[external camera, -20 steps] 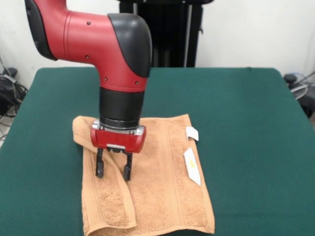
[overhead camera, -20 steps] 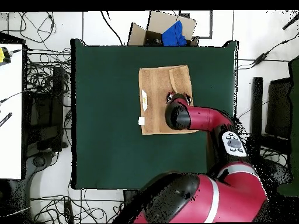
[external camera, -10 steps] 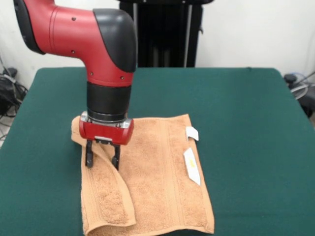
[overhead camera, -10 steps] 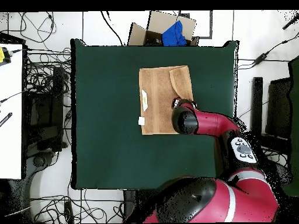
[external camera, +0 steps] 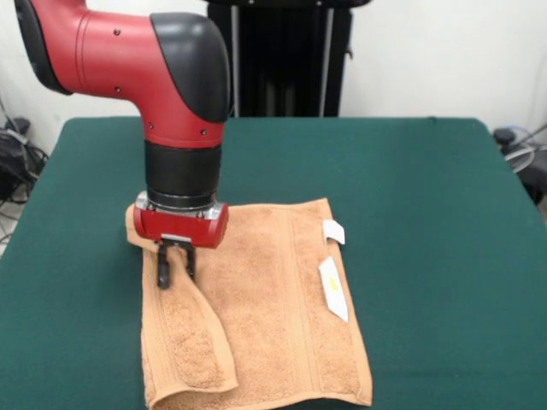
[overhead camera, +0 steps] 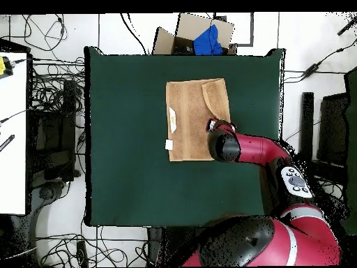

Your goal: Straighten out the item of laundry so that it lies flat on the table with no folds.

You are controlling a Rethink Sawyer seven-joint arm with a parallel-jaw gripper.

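Front view shows my gripper [external camera: 175, 269] down at the towel [external camera: 273, 299], on its left side where a long strip of cloth is folded over onto the rest. My jaws are partway closed but still well apart, with the upper end of that folded strip between them, so I don't have the fold pinched yet. My arm [external camera: 162, 77] bends in from the upper left and drops straight down to the wrist.

The towel lies toward the near middle of the table [external camera: 427, 188], mostly spread out. The folded flap runs from my jaws down to the towel's near left corner, widening as it goes. Its right part lies flat, with woven bands running along its length. Two white tags [external camera: 332, 282] sit at its right edge, one small and one longer.

Overhead, the towel [overhead camera: 188, 115] sits in the upper middle of the table [overhead camera: 125, 167], and my arm [overhead camera: 244, 148] covers its lower corner on the fold side. My gripper is hidden there beneath the wrist.
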